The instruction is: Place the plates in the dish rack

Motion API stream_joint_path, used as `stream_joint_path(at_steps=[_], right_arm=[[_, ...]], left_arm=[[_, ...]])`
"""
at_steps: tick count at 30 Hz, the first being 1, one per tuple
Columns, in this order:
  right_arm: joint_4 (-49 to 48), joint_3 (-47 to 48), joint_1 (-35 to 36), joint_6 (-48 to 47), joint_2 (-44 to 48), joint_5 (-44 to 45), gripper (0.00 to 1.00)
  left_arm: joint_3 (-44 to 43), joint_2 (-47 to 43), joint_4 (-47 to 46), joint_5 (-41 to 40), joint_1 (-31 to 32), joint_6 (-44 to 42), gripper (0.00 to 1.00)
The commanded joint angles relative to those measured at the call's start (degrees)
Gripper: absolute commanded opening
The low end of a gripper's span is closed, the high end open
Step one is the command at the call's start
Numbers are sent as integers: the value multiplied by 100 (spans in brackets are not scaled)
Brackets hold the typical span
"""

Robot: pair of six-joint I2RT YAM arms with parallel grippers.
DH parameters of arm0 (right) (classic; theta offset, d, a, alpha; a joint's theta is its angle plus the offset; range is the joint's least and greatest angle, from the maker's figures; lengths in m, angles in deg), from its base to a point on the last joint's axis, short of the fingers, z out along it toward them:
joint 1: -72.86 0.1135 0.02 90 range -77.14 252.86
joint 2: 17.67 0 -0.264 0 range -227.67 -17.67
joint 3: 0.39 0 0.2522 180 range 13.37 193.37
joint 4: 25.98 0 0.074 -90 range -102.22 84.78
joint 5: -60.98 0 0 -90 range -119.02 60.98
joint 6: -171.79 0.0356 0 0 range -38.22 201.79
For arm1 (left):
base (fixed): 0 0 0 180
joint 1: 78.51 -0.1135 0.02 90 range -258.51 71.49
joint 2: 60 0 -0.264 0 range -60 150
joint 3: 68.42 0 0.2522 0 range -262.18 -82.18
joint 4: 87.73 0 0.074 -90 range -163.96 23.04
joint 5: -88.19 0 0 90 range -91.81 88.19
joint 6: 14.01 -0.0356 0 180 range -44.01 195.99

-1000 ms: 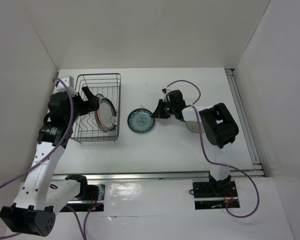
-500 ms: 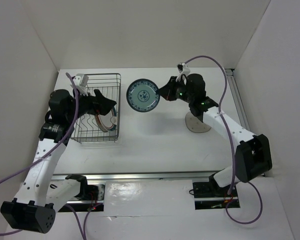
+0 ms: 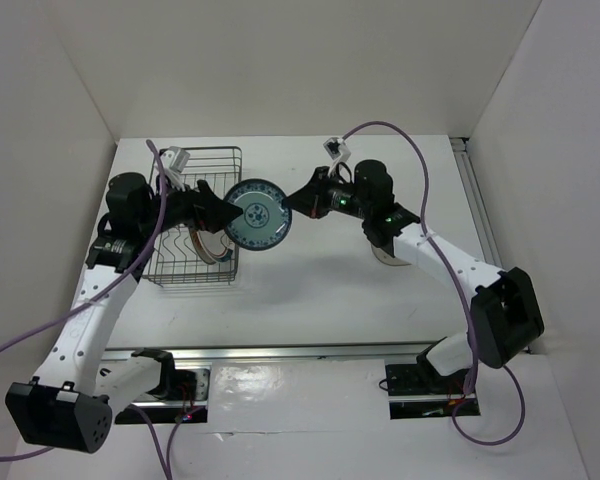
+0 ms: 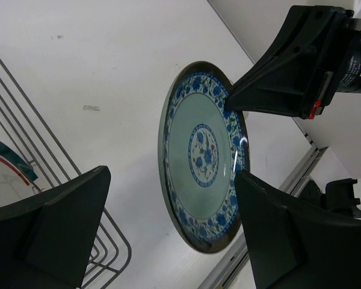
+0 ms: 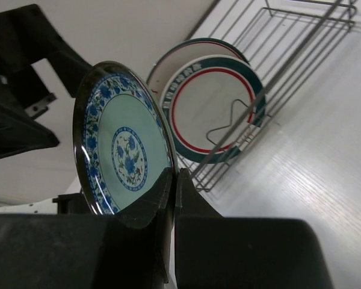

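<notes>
My right gripper (image 3: 290, 205) is shut on the rim of the teal-blue patterned plate (image 3: 256, 215) and holds it roughly flat in the air, just right of the dish rack (image 3: 180, 262). The right wrist view shows the fingers (image 5: 168, 198) clamped on the plate (image 5: 123, 153). My left gripper (image 3: 218, 210) is open and faces the plate from the rack side. In the left wrist view the plate (image 4: 201, 159) hangs between my spread fingers (image 4: 54, 235). The plate with teal-and-red rim rings (image 5: 213, 108) stands in the rack (image 5: 301, 42), with another plate (image 5: 168, 60) behind it.
A white round disc (image 3: 390, 252) lies on the table, partly under my right arm. White walls enclose the table on three sides. A metal rail (image 3: 490, 240) runs along the right edge. The right gripper's body (image 4: 295, 60) is close to my left wrist camera.
The right gripper has lifted the teal-blue plate off the table, kept it roughly flat and carried it left to the rack. The left gripper has swung right to meet it.
</notes>
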Motion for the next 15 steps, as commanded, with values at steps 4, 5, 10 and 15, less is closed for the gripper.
stream_joint_path(at_steps=[4, 5, 10, 15], right_arm=[[-735, 113, 278, 220, 177, -262, 0], [-735, 165, 279, 159, 177, -263, 0], [-595, 236, 393, 97, 124, -210, 0], [-533, 236, 393, -25, 72, -210, 47]], left_arm=[[-18, 19, -347, 299, 2, 40, 88], [-18, 19, -347, 299, 2, 40, 85], [-18, -42, -347, 176, 2, 40, 3], [-80, -472, -207, -333, 2, -13, 0]])
